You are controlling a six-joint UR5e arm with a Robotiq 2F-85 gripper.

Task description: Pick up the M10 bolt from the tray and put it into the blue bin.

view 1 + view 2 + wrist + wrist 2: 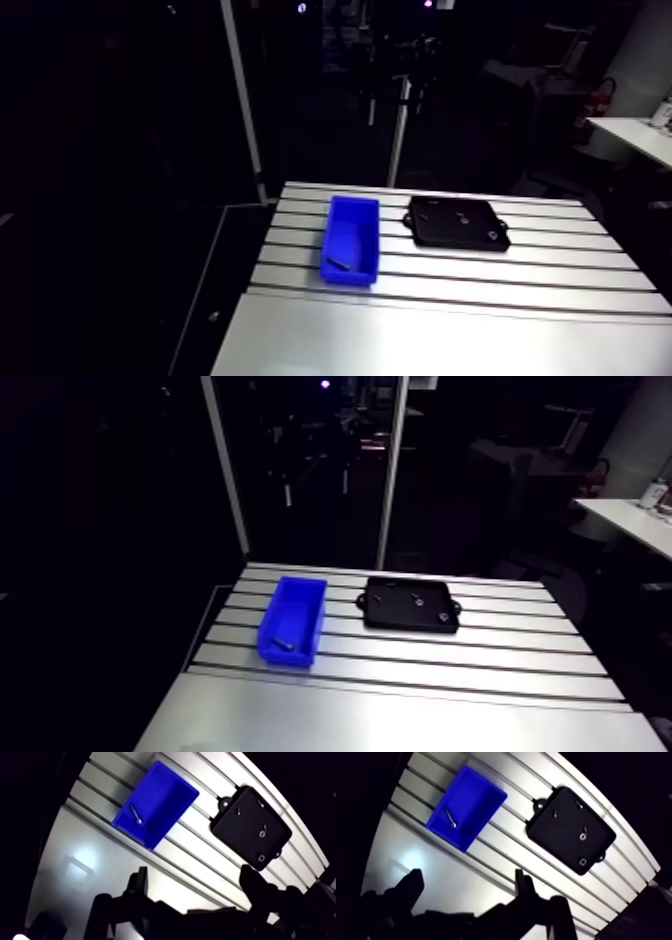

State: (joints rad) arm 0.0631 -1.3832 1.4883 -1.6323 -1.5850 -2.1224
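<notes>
**Item 1. Gripper** (pixel 195 879). Seen from the wrist view, it hangs high over the table (pixel 450 330), above the smooth plate along the near edge. The jaws stand apart with nothing between them.

**Item 2. Bin** (pixel 165 799). Blue, oblong and open-topped. It lies across the slots toward the table's left edge, just beyond the smooth plate.

**Item 3. Bolt** (pixel 136 813). It lies flat on the bin floor toward the bin's near end, at a slant to the walls and touching none of them, as far as can be told. It is a slim grey metal shank with a slightly wider head at one end. Thread and size marking are too small to read (so M10 is taken on the task's word).

**Item 4. Tray** (pixel 245 834). Black and shallow, with small lugs on its ends. It sits beside the bin toward the middle of the table, a little nearer the far edge, with bare slots between the two. A few small parts (pixel 264 832) are scattered on it, their kinds not legible.

**Condition note.** By my reading the delivery is made and the step in hand is only the retreat. To do it well:

- Leave the jaws apart.
- Travel at height rather than low across the table.
- Pass wide of the bin rim and the tray, so that neither is nudged.
- Attempt no second grasp.
</notes>
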